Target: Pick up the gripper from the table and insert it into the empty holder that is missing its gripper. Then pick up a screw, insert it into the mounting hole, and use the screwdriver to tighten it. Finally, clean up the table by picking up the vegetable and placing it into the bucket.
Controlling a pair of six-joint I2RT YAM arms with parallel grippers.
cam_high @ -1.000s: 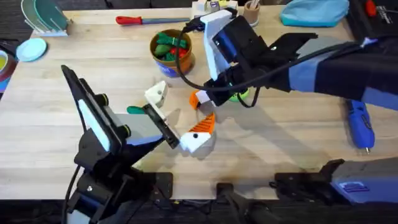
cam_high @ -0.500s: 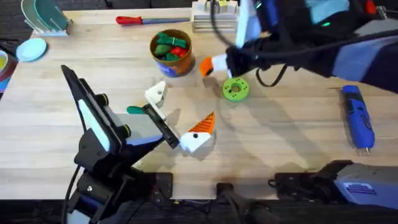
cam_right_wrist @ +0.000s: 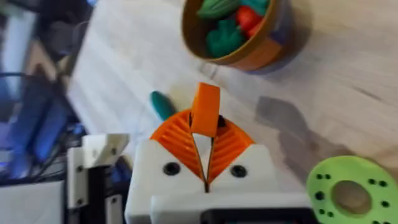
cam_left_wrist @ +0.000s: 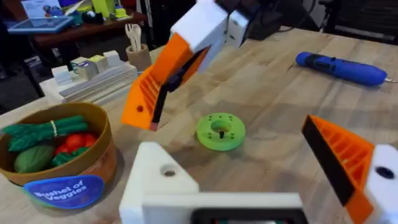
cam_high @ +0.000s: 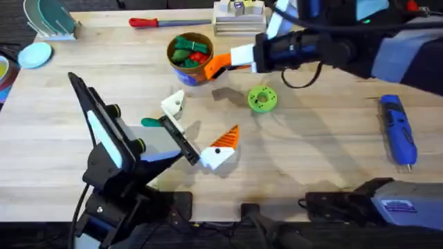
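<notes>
Between right claw (cam_right_wrist: 205, 146) pads: one gripper (cam_right_wrist: 205, 109) finger pad.

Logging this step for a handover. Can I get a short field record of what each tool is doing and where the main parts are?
right tool: shut on orange wedge, raised beside bucket
left tool: open; one finger a bare white holder, the other orange-padded
screwdriver: lying on table, right side
green disc: flat on table
vegetable: on table by left tool
</notes>
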